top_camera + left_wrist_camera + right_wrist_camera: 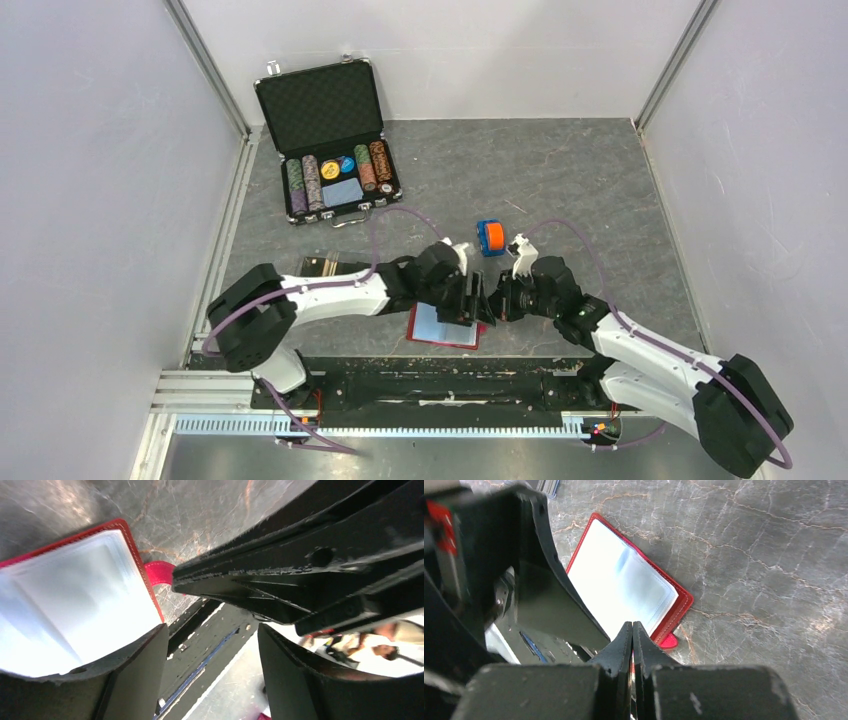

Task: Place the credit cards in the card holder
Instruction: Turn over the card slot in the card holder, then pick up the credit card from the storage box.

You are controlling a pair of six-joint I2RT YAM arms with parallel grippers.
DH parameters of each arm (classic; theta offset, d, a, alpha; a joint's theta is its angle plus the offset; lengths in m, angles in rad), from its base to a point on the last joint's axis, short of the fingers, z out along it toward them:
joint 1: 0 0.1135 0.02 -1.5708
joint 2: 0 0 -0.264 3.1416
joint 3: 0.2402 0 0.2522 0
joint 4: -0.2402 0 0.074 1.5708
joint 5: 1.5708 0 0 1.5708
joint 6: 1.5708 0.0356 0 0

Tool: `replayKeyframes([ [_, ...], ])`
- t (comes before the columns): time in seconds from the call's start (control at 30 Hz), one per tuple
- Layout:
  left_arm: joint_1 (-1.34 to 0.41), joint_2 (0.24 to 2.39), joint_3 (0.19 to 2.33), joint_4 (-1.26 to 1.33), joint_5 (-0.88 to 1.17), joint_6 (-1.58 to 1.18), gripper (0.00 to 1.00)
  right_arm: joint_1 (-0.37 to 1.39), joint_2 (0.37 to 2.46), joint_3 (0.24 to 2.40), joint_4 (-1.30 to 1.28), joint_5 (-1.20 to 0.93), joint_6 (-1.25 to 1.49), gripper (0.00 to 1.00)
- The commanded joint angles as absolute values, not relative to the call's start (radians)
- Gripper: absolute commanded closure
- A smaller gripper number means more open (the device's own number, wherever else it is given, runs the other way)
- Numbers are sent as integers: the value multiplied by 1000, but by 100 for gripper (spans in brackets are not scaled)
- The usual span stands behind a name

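Left gripper (212,637): jaws apart, nothing between them, only the table edge seen through the gap. Right gripper (632,626): fingers pressed together tip to tip, no card visible in them. The two sit nose to nose over the right end of the open red wallet (445,326), with the right tip close to its red tab (160,573). The wallet is the target.

Holder (318,266): I take the open red wallet with clear sleeves to be it. It's just under the grippers and partly hidden by the left arm. What shows seems to run left-right, roughly along the forearm. Left arm is clearly nearer.

Cards: I can't pick one out for certain. The only orange thing is a small orange item (490,237) with a blue rim, just beyond the grippers and slightly nearer the right one. It's too small to say if that's them.

My read: nothing in hand, so next is a pick, not a place. If the orange item is the stock, right picks. The carry then runs to the red wallet.
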State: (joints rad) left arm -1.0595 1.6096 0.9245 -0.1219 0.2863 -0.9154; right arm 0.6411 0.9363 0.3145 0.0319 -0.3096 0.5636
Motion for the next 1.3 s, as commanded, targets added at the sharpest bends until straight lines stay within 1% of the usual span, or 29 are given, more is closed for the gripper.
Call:
replayKeyframes([
  [0.0, -934, 1490, 761, 278, 465, -1077, 27, 640, 967, 365, 101, -385, 538, 100],
  [0.1, -824, 1406, 636, 410, 518, -1151, 27, 641, 994, 365, 142, -420, 551, 100],
  [0.2, -683, 1280, 555, 360, 544, -1146, 28, 647, 1016, 379, 160, -440, 558, 100],
  [0.3, -551, 1132, 572, 76, 516, -1025, 28, 664, 1039, 414, 149, -436, 555, 100],
  [0.37, -495, 1055, 645, -209, 416, -884, 28, 683, 1059, 440, 144, -429, 554, 100],
  [0.4, -477, 1033, 690, -362, 331, -811, 28, 694, 1070, 451, 142, -422, 555, 100],
  [0.5, -457, 1046, 826, -687, 64, -666, 27, 730, 1110, 494, 140, -403, 555, 99],
  [0.57, -451, 1086, 878, -768, -18, -610, 27, 759, 1142, 517, 141, -394, 556, 98],
  [0.67, -450, 1159, 929, -795, -43, -541, 28, 790, 1178, 540, 142, -380, 561, 97],
  [0.83, -451, 1273, 984, -783, -6, -482, 35, 804, 1185, 538, 142, -361, 574, 99],
  [0.97, -455, 1351, 987, -754, 45, -482, 40, 804, 1178, 534, 129, -350, 569, 100],
  [1.07, -472, 1387, 973, -712, 81, -491, 46, 804, 1176, 527, 127, -348, 566, 100],
  [1.27, -551, 1469, 982, -651, 130, -518, 50, 803, 1155, 515, 107, -326, 556, 100],
])
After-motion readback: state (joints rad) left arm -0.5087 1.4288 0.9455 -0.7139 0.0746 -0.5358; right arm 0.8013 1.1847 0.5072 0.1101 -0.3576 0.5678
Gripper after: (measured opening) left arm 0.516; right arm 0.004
